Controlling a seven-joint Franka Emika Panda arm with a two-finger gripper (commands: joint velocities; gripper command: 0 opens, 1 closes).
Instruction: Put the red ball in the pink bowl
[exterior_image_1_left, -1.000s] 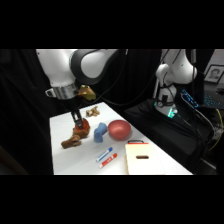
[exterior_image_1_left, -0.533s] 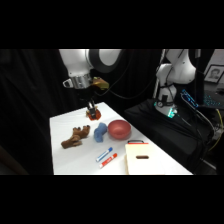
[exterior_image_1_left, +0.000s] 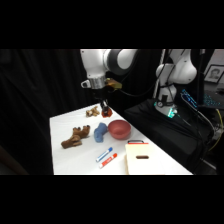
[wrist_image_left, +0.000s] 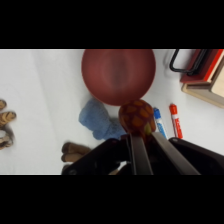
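— two fingers, how do they stand?
— closed tight on the red ball (wrist_image_left: 136, 116), a lumpy, mottled red-orange lump held up off the table.
— left to right, what lies on the white table (exterior_image_1_left: 65, 160)?
— a brown knobbly toy (exterior_image_1_left: 76, 137), then a soft blue object (exterior_image_1_left: 100, 131), crumpled like cloth, then the pink bowl (exterior_image_1_left: 119, 129), round and smooth.
— and the gripper (exterior_image_1_left: 104, 108)?
— it hangs above the table, just behind the blue object and the bowl. in the wrist view the ball sits at the bowl's near rim.
— anything in front?
— two marker pens (exterior_image_1_left: 106, 156) side by side, one blue-capped, one red-capped, and a flat pale board (exterior_image_1_left: 142, 159) with a slot.
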